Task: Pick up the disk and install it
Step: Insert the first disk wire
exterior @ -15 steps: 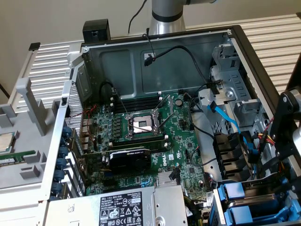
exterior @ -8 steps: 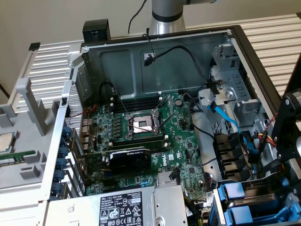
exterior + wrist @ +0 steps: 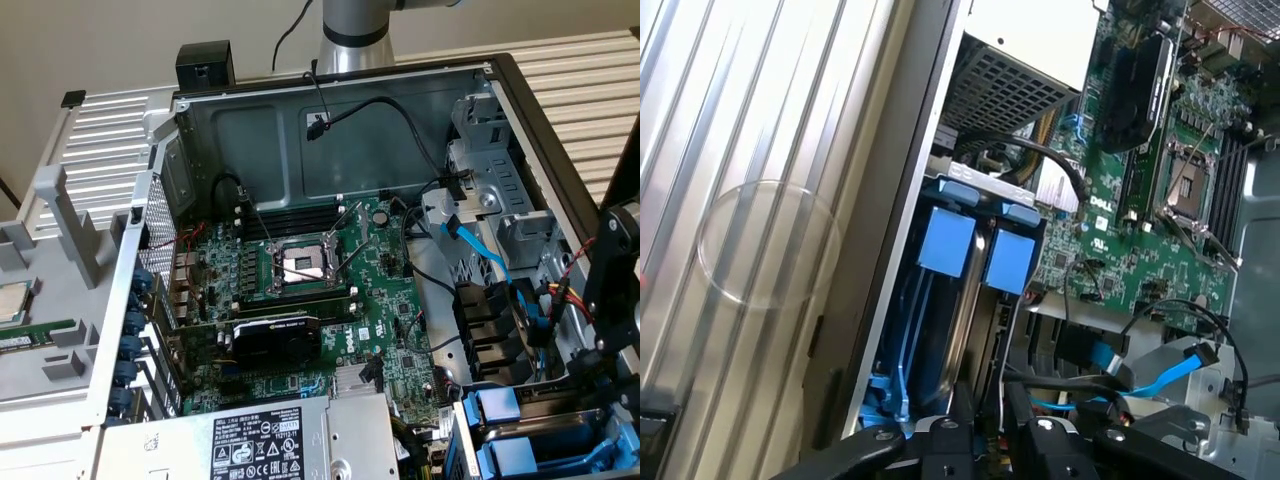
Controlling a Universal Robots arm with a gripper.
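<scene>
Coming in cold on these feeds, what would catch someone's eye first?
The open computer case, with its green motherboard and bare CPU socket mid-frame in the exterior view. Next, two bright blue drive carriers side by side at that view's lower right, with the gripper close by them.

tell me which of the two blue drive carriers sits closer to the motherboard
The blue carrier bordering the green motherboard. The other blue carrier sits on its far side, against the case's side wall.
</scene>
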